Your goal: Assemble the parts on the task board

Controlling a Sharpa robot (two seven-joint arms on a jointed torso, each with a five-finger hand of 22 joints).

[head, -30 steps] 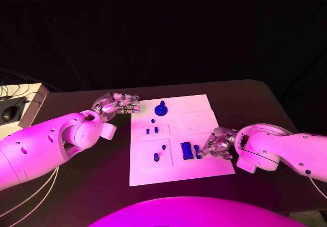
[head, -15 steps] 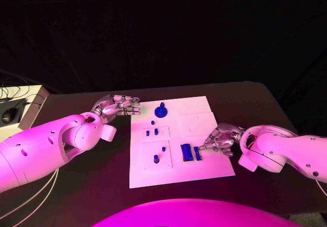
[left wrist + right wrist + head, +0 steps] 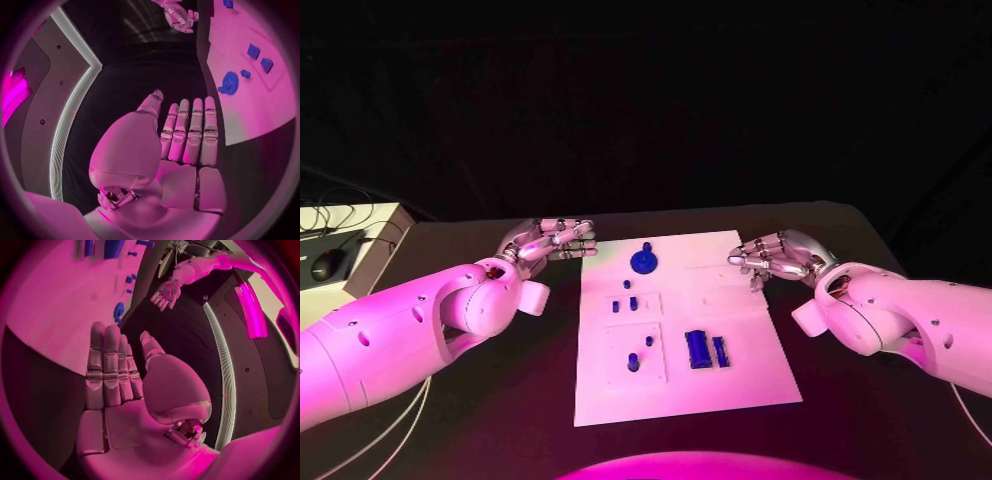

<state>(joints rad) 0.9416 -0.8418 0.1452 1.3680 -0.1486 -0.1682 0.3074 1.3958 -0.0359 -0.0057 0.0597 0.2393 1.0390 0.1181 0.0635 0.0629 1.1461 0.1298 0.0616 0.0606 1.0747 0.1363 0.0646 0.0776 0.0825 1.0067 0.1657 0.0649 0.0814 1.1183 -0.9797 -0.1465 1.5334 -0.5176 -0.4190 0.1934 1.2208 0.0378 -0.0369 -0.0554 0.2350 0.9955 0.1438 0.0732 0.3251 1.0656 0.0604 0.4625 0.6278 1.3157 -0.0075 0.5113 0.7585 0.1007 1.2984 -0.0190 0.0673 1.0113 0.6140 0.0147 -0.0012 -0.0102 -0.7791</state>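
Strong magenta light floods the scene, while the room behind the table stays almost black. The flat white rectangular task board glows pink and is the brightest surface in the head view. Soft glare sits on the glossy silver fingers of the left hand, and on the right hand's fingers. Both wrist views bend straight edges strongly toward their dark circular rims.

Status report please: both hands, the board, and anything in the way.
Left hand and right hand open, holding nothing. Blue parts lie on the task board. Nothing blocks the board.
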